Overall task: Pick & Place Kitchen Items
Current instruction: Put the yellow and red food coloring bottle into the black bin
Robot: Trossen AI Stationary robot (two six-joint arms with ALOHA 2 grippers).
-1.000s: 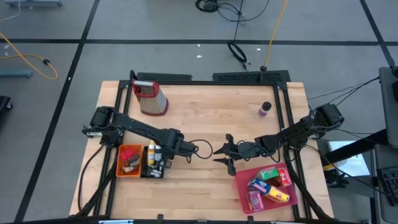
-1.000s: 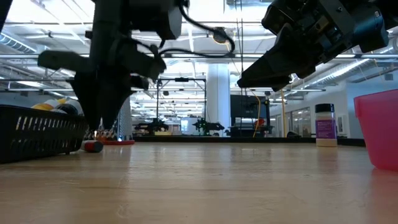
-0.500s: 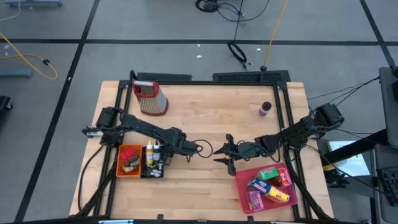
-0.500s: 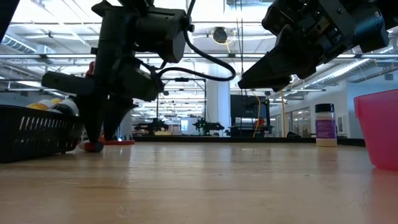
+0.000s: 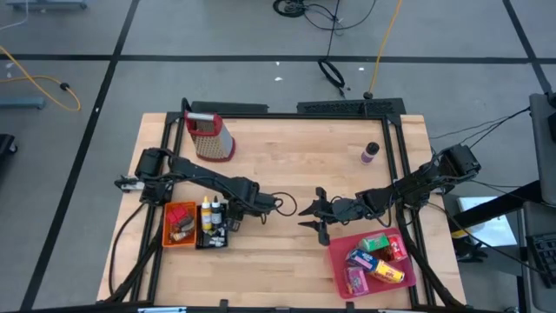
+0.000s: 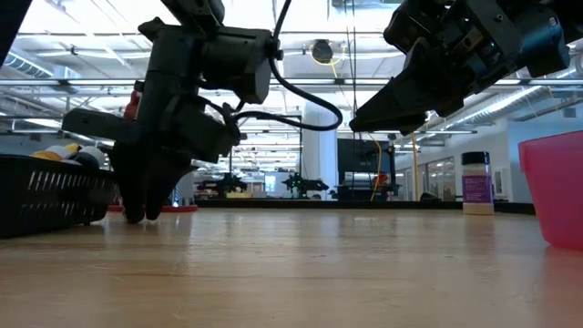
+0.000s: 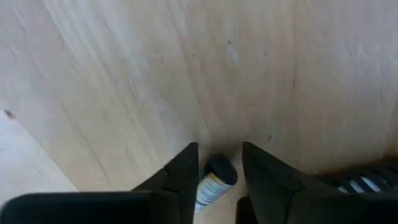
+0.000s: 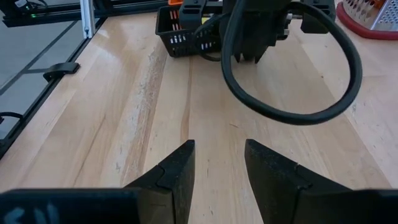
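Pincer, left (image 5: 233, 211): poised low over the wooden surface (image 5: 287, 178) just beside the black wire basket (image 5: 214, 240); fingers parted, with a small dark-capped, yellow-labelled bottle (image 7: 211, 179) lying between them on the wood. Whether they touch it cannot be told.

Pincer, right (image 5: 314, 214): fingers spread, gripping nothing, hovering mid-surface beside the pink plastic bin (image 5: 340, 261).

Pink bin, near right corner: holds coloured cartons (image 5: 379, 259), green, red, yellow, blue and pink.

Black basket with adjoining orange tray (image 5: 181, 209), near left: one yellow bottle and one dark bottle standing in the basket, small dark pieces in the tray.

Far side: purple-labelled, black-capped jar (image 5: 371, 153) standing alone toward the right rail; red-topped metal grater (image 5: 208, 135) at far left.

Progress, as judged: most items already binned; the bottle by the basket and the purple jar remain outstanding.
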